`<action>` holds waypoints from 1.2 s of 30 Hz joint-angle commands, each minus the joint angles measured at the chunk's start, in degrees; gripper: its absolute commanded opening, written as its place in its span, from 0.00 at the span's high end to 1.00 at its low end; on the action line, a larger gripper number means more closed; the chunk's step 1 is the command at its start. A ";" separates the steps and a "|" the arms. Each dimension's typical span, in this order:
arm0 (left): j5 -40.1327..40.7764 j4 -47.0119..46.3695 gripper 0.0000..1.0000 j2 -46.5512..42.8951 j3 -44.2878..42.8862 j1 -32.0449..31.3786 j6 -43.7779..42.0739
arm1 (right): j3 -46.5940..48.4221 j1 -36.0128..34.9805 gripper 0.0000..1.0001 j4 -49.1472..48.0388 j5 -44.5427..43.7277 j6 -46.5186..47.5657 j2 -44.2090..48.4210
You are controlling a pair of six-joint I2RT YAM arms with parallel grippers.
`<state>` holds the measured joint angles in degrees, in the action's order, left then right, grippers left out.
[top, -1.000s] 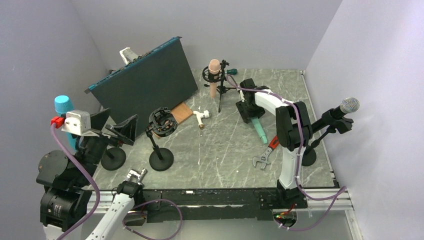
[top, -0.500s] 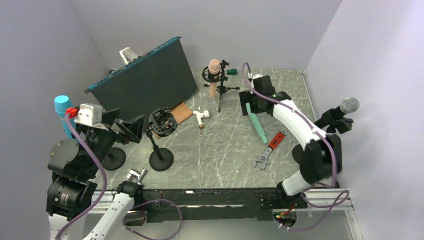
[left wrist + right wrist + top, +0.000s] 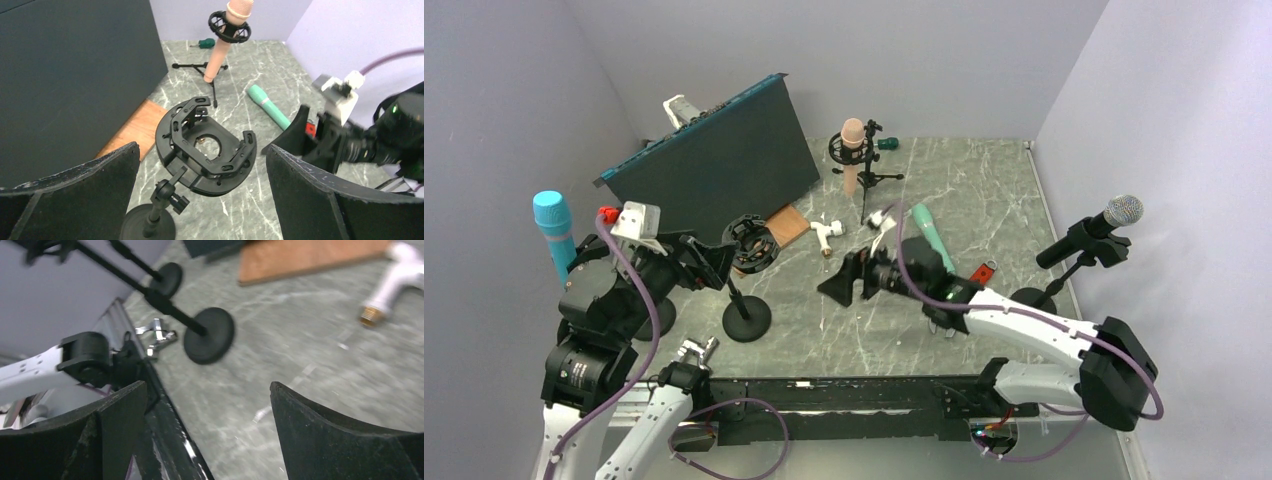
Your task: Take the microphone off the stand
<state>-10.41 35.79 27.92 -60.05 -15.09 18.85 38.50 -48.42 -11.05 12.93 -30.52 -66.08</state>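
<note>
Bench [image 3: 984,190]: grey veined marble.
Teal microphone [image 3: 932,236]: smooth cylinder, lying flat.
Shock mount [image 3: 205,145]: black ring, empty.
Left jaws: released.
Right jaws: released; arm swung up, leftward since.

The grey stone surface [image 3: 994,190] fills the middle of the frame. A green microphone [image 3: 929,232] lies flat on it, right of centre. A white tap [image 3: 825,233] and a wooden board [image 3: 788,226] lie near the middle. A green screwdriver [image 3: 885,143] lies at the top. A black stand [image 3: 746,322] sits at lower left.
</note>
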 commanded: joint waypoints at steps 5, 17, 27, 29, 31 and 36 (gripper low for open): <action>-2.01 -3.24 0.01 -1.61 -1.36 -0.20 3.07 | -1.95 -14.14 0.05 -40.93 -16.31 6.85 -12.93; 2.54 2.87 0.01 -3.81 -3.57 -0.20 0.24 | 11.15 -26.52 0.10 -51.04 -35.92 27.28 -34.58; 3.85 4.11 0.01 -4.62 -3.91 -0.20 -1.17 | 24.33 -28.13 0.25 -45.21 -35.58 33.36 -45.58; 4.19 4.27 0.01 -4.90 -3.82 -0.20 -1.34 | 25.92 -28.74 0.36 -44.63 -37.11 35.98 -46.66; 4.47 4.36 0.01 -4.99 -3.82 -0.19 -1.51 | 26.56 -28.99 0.45 -45.04 -38.69 37.62 -47.68; 4.09 4.10 0.01 -4.78 -3.89 -0.16 -1.19 | 24.81 -29.00 0.61 -48.97 -41.91 39.70 -49.27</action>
<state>-6.98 40.62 23.42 -62.28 -15.09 18.09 63.05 -77.17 -55.61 -25.10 5.56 -114.13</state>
